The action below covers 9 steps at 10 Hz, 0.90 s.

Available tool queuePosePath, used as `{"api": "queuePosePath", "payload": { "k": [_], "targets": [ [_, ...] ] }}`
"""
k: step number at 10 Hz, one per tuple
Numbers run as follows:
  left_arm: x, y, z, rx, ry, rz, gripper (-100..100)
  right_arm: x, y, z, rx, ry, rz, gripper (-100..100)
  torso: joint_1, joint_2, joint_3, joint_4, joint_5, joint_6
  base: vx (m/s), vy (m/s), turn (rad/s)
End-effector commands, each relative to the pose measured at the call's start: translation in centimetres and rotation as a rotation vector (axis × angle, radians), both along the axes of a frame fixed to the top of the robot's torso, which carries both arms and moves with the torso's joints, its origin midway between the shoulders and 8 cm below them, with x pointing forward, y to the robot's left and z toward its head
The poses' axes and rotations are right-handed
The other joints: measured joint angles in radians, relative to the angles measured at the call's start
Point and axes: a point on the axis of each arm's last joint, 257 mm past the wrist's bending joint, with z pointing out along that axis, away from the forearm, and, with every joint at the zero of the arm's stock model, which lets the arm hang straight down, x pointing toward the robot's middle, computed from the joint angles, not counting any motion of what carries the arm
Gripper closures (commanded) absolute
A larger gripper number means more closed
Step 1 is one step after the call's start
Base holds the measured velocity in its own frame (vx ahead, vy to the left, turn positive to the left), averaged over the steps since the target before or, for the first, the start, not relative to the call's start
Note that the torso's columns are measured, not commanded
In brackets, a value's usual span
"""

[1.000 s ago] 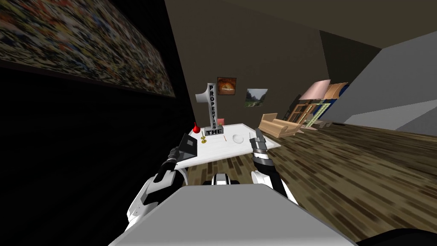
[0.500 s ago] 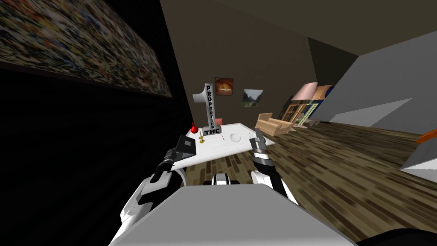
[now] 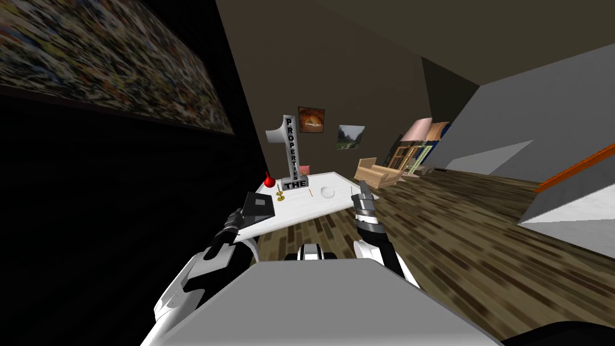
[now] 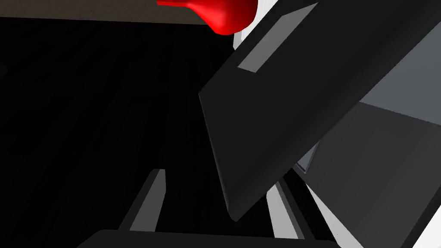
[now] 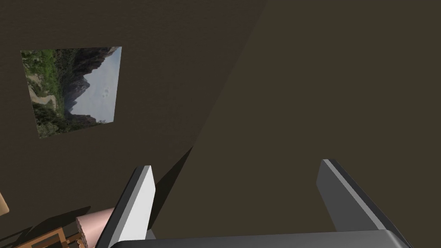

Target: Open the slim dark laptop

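Raising the lid [image 4: 275, 107] is judged the step in hand: the dark laptop [image 3: 259, 206] is seen partly open at the near left corner of the white surface [image 3: 318, 207]. The left end effector [image 4: 217, 189] is held with fingers apart, the lid's corner between them, unclamped. A push up and back on the lid is called for next. The right end effector [image 5: 234, 172] is raised by the surface's right edge, fingers apart. "PROPERTIES" and "THE" are read on a grey numeral-1 sculpture [image 3: 289, 150].

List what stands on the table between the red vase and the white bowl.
In the head view: a gold candlestick, the grey number-one statue and a thin stick.
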Motion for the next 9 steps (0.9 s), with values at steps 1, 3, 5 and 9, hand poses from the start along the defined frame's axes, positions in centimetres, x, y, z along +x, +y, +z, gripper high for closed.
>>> {"api": "queuePosePath", "payload": {
  "k": [1,3,5,9],
  "targets": [
    [-0.6,0.6,1.7,0.005,0.002,0.012,-100,0.0,0.0,0.0,0.000,0.000,0.000,0,-0.002,0.005,0.003,0.002,-0.002,-0.002,0.017,0.002,-0.018],
    [-1.0,0.9,3.0,0.007,0.002,0.019,-100,0.0,0.0,0.0,0.000,0.000,0.000,0,-0.005,0.010,0.006,0.005,-0.005,-0.003,0.010,-0.003,-0.028],
    [-1.4,1.1,4.2,0.010,0.002,0.024,-100,0.0,0.0,0.0,0.000,0.000,0.000,0,-0.006,0.011,0.006,0.005,-0.005,-0.003,0.001,-0.004,-0.026],
    [-1.7,1.4,4.9,0.009,0.006,0.029,0,0.0,0.0,0.0,0.000,0.000,0.000,0,-0.004,0.009,0.005,0.004,-0.004,-0.003,0.000,-0.004,-0.012]
  ]
}}
